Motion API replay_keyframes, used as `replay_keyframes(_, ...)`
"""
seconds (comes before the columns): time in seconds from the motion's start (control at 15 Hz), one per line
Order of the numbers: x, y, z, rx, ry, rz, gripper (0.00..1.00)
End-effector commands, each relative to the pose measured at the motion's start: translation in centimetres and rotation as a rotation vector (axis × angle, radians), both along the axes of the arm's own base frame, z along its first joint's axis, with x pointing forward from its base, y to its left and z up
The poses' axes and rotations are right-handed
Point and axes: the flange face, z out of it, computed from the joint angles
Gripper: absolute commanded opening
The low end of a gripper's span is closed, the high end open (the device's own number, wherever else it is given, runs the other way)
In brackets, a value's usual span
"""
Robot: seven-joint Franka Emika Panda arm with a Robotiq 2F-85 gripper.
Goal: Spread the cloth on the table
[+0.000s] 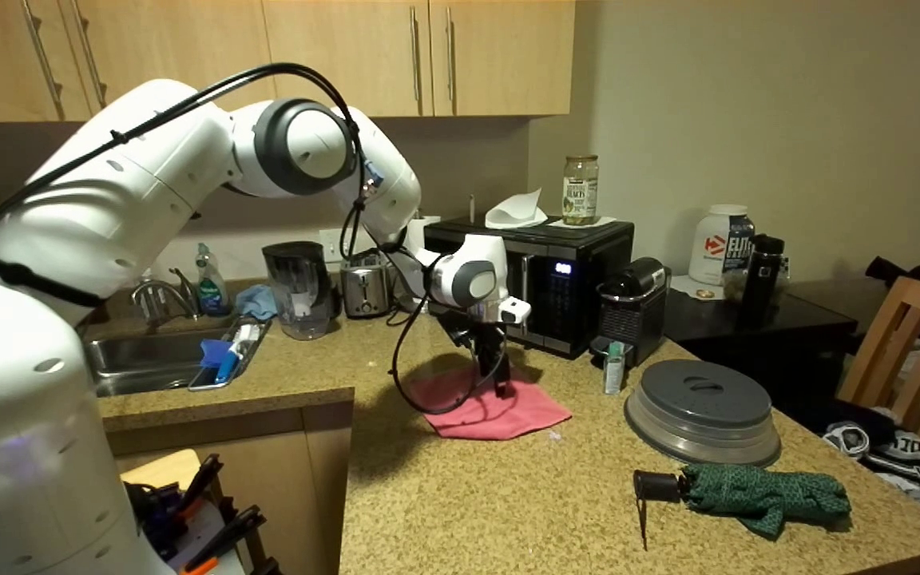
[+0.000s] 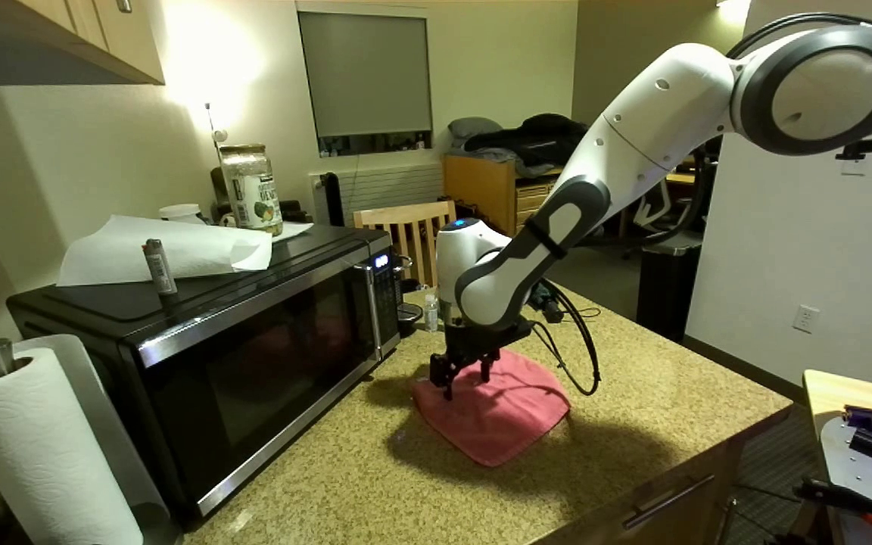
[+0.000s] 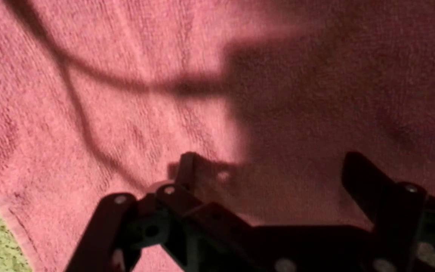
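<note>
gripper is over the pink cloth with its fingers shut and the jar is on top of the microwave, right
The fingers aren't shut: the wrist view shows them standing apart. The gripper is over the pink cloth, and the jar is on top of the microwave.

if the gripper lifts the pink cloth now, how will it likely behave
The pink cloth will probably droop and fold, as soft creases run across it. It seems light, lying thin and low on the countertop. Its rough, towel-like weave in the wrist view suggests it's unlikely to slip easily from the gripper.
</note>
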Motion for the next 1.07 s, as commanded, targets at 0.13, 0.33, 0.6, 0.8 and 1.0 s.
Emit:
replay_keyframes(0.13, 2.3, 0.7, 2.1, 0.010, -0.055, 0.019, 1.00)
replay_keyframes(0.33, 2.5, 1.1, 3.3, 0.040, -0.042, 0.017, 1.00)
replay_keyframes(0.6, 0.4, 2.6, 2.2, 0.081, 0.057, 0.007, 1.00)
replay_keyframes(0.8, -1.1, 3.6, 0.9, 0.115, 0.137, -0.013, 1.00)
replay_keyframes(1.0, -1.7, 3.3, 0.1, 0.111, 0.144, -0.025, 1.00)
